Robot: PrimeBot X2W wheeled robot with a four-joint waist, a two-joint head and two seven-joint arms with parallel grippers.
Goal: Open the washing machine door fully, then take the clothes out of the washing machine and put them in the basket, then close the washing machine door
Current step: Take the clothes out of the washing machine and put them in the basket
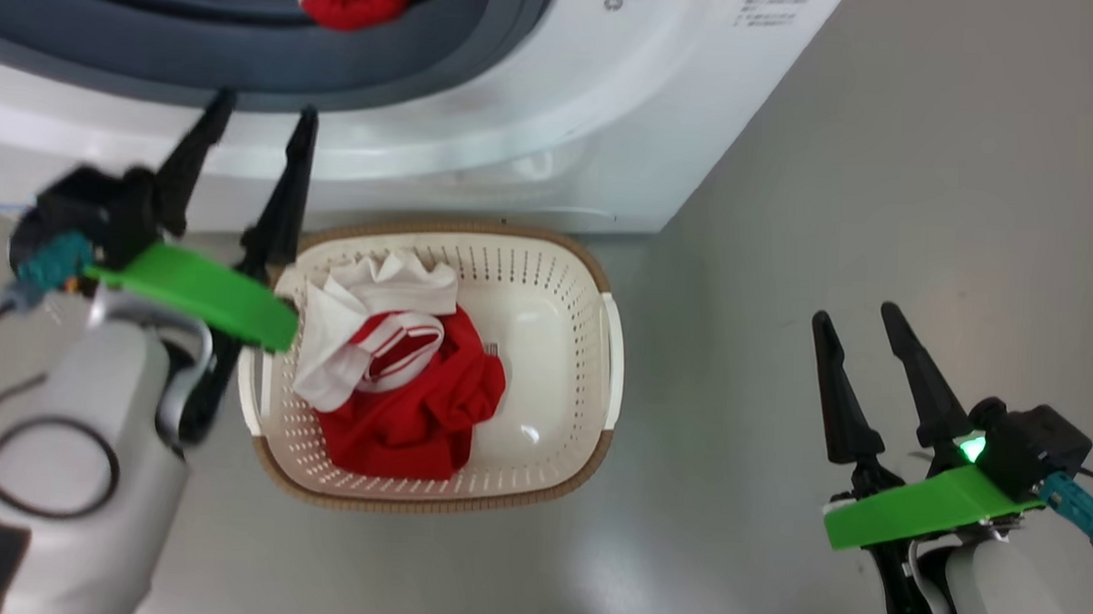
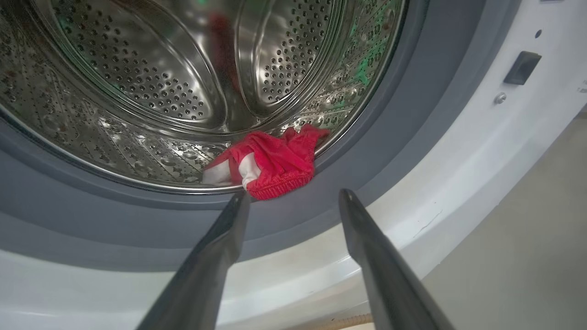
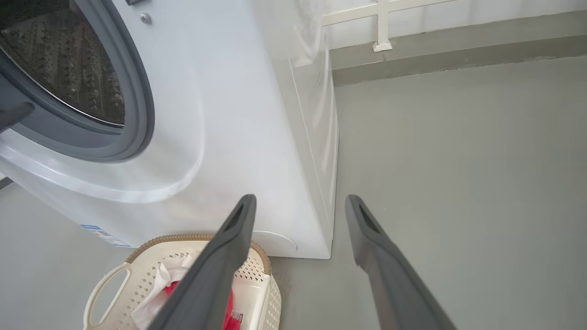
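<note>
The washer (image 1: 516,142) stands open. Red clothes (image 1: 416,411) lie in the basket (image 1: 449,502) below it. One red piece (image 2: 275,165) waits on the drum's front lip, facing the left gripper (image 2: 294,193), which is spread and empty like the right gripper (image 1: 855,313). Closing the door remains.

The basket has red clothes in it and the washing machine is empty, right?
Not quite. The washing machine is not empty: the left wrist view shows a red garment lying at its opening. The basket does hold red clothes.
</note>
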